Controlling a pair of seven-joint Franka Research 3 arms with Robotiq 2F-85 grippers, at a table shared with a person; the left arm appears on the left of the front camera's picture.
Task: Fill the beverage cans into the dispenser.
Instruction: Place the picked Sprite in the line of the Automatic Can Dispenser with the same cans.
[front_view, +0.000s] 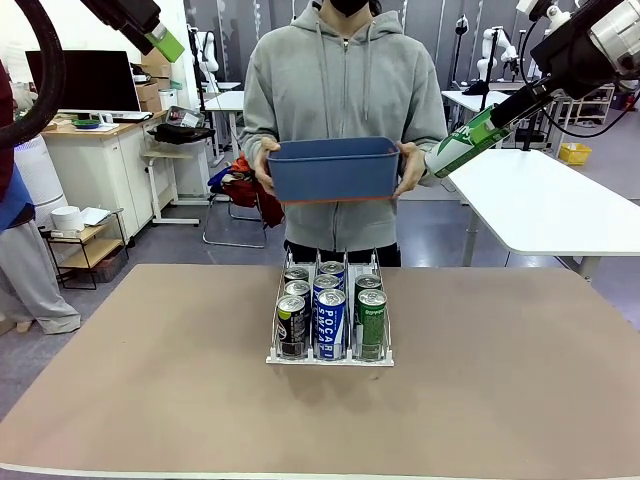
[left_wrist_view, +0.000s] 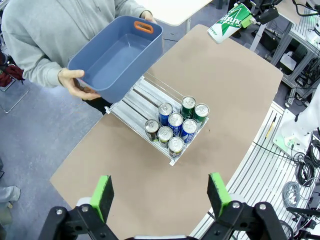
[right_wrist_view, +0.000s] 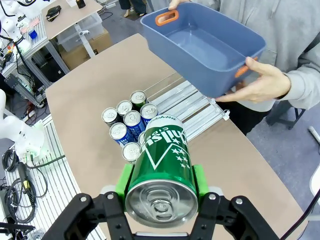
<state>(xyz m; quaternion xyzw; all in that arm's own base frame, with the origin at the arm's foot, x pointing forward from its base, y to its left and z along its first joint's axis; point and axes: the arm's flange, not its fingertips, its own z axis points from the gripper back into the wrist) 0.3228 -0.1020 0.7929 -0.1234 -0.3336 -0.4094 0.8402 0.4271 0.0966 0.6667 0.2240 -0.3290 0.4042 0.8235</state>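
The dispenser (front_view: 330, 360) stands in the middle of the table, its three lanes holding several beverage cans (front_view: 329, 312): black on the left, blue-and-white in the middle, green on the right. My right gripper (front_view: 495, 122) hangs high at the right, well above the table, shut on a green can (front_view: 455, 150) that lies tilted. In the right wrist view that green can (right_wrist_view: 162, 165) sits between my pads (right_wrist_view: 124, 179), above the dispenser (right_wrist_view: 200, 107). My left gripper (front_view: 168, 45) is raised at the upper left, open and holding nothing. Its fingers (left_wrist_view: 102, 197) look down on the cans (left_wrist_view: 175, 122).
A person at the far side holds an empty blue bin (front_view: 333, 168) in both hands above the table's far edge. From the wrists the same bin (left_wrist_view: 117, 55) (right_wrist_view: 200, 45) hovers just behind the dispenser's back end. Bare brown tabletop (front_view: 150, 380) lies on both sides.
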